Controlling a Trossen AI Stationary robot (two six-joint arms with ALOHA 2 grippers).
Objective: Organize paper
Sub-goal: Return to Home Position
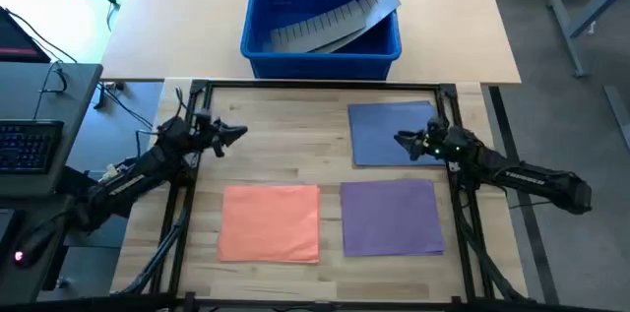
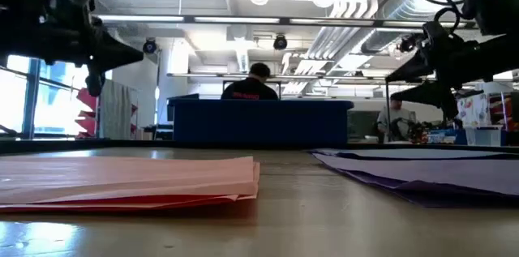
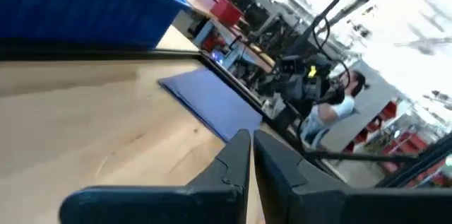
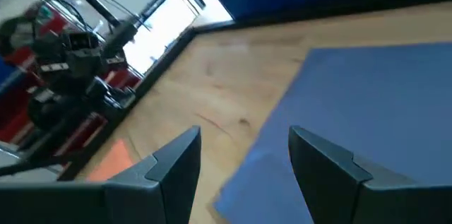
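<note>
Nearest on the table [image 1: 285, 145] lay the orange paper [image 1: 269, 221] and purple paper [image 1: 391, 216] in neat piles, the blue paper [image 1: 379, 125] behind them, so sorting looked finished. The left claw [image 1: 231, 135], pressed together, and the right claw [image 1: 404, 140], spread apart, hung empty above.

The left gripper [image 1: 239, 134] has its fingers pressed together. The right gripper [image 1: 399, 139], well apart, faces it, fingers spread.

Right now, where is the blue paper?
In the high view, the blue paper lies flat on the right, between the purple paper and the blue bin, with the right tool above it.
</note>
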